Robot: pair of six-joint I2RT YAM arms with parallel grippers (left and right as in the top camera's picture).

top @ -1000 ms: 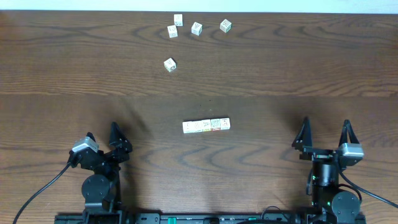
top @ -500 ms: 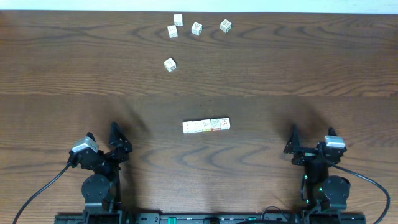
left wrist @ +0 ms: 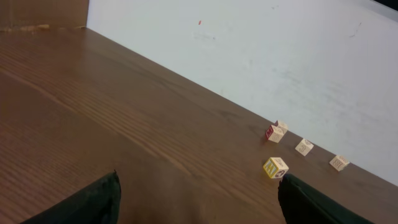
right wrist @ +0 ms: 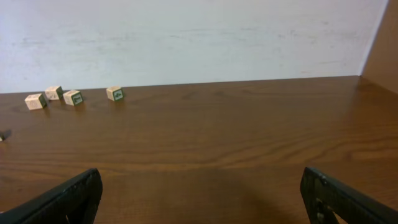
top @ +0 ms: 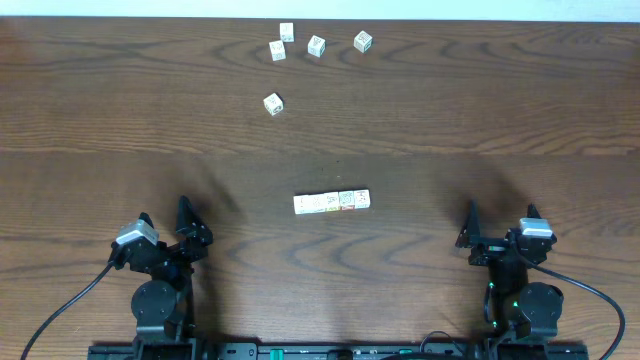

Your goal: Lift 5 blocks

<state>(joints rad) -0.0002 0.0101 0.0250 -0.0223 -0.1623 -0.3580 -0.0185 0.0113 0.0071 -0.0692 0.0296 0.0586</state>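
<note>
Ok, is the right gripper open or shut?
Open: the right gripper has its fingers far apart in its wrist view, nothing between them.

Cream blocks (yellow, green faces).

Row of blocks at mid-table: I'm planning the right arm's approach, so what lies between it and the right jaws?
Only bare table. The overhead view shows nothing between the row of blocks and the right gripper, jaws open.

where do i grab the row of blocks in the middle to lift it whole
Likely its two end faces: left pincer from the left, right pincer from the right, squeezing inward. The row of blocks lies straight, side to side, cubes touching, so end pressure should hold it together.
</note>
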